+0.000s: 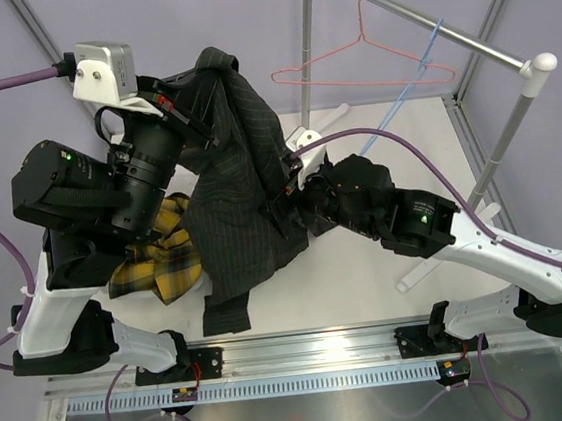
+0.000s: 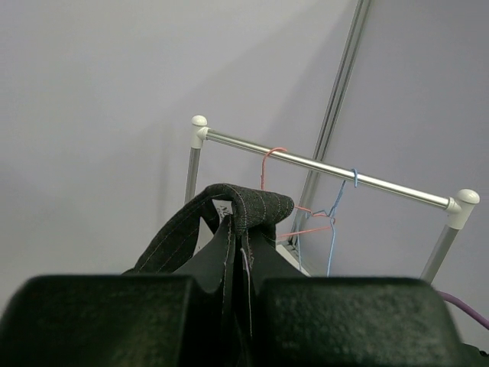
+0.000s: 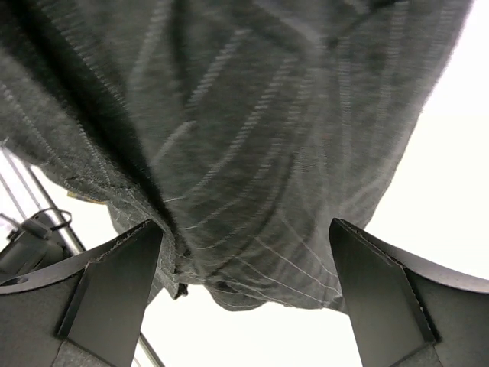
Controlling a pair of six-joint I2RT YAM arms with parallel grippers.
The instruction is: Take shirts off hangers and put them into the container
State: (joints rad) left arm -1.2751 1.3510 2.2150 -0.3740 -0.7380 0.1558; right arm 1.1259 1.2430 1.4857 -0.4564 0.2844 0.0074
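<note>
Right, you're pinching the dark shirt [image 1: 238, 185] by its collar in the left pincer [image 2: 238, 245], clamped tight, and it's draping down over the plaid shirt [image 1: 160, 253]. Your right pincer [image 3: 244, 229] is gaping wide by the lower cloth, gripping nothing. I'd be gathering that trailing cloth from below before lowering, so no sleeve is spilling out. The bin is hiding under cloth and arm. The white desk [image 1: 370, 292] is looking smooth, and the pink hanger [image 1: 366, 66] and blue hanger [image 1: 417, 70] are dangling shirtless on the rail [image 1: 422, 25] against lilac walls.
</note>
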